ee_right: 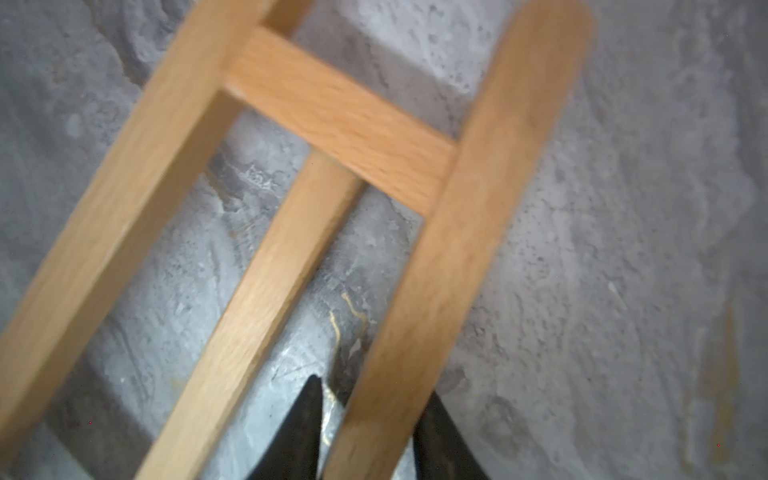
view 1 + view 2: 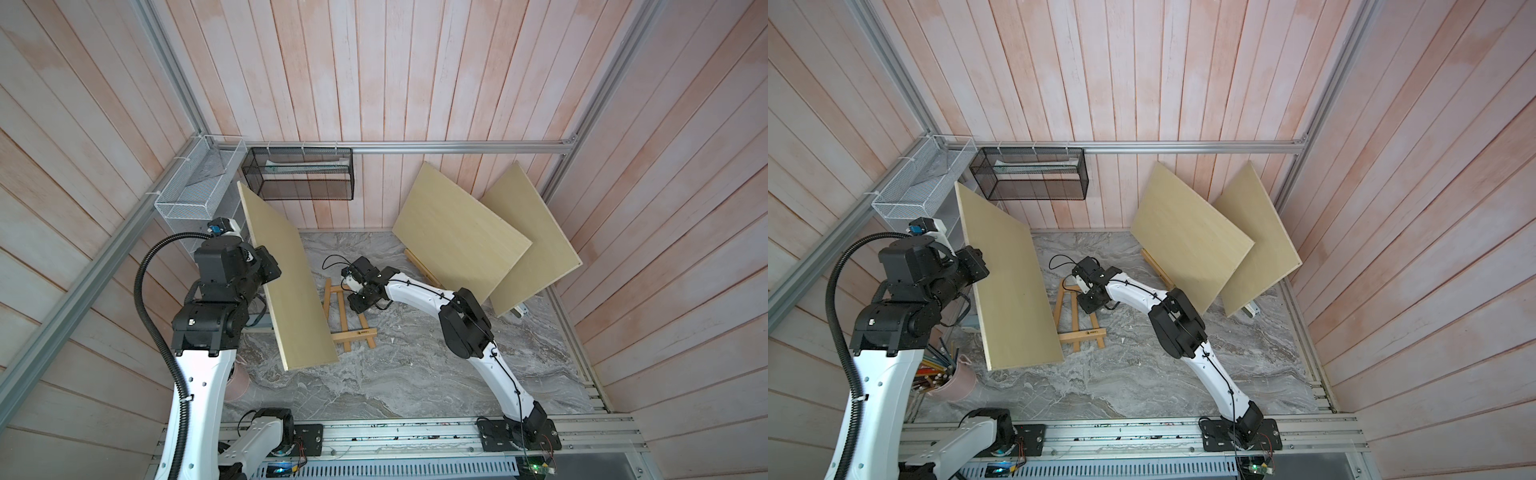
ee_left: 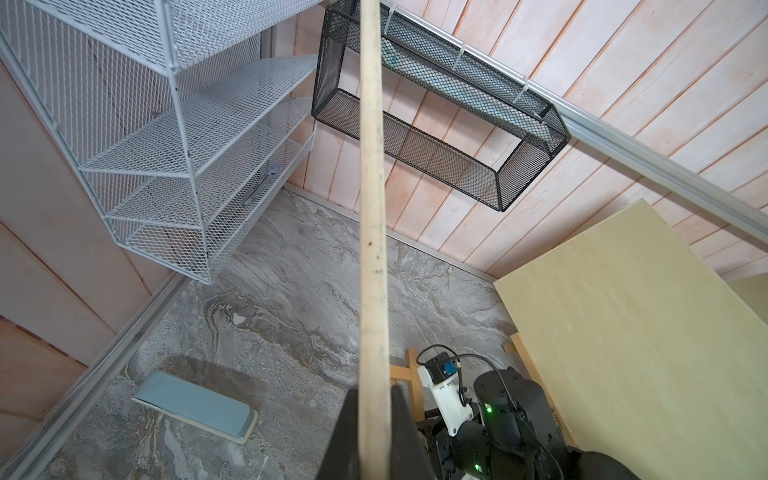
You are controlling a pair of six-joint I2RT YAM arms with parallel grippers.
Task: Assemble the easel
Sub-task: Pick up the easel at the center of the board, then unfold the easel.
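The right fingers (image 1: 305, 424) stand either side of one side rail (image 1: 457, 249) of the easel (image 2: 347, 316), very close to the wood. The wrist view is blurred, so I cannot tell whether they pinch it yet. The left fingers (image 3: 406, 432) are clenched on the edge of a pale board (image 2: 291, 286), which they hold on edge above the counter (image 2: 395, 374), toward its left side.

The easel lies flat on the counter, about midway between the left and right edges and just beside the raised board. Its ledge points to the near edge and its top to the far edge. The middle rail (image 1: 266, 291) lies under the crossbar (image 1: 340, 120), flat like the rest. Two more boards (image 2: 461, 237) lean on the far wall at the far right corner.

This looks like the step of taking hold of the frame to stand it up, with nothing assembled yet. Next, the right fingers need a firm grasp on the rail. The frame must then be tipped upright with the middle rail swung out behind as a prop. Only after that can the held board come down onto the ledge
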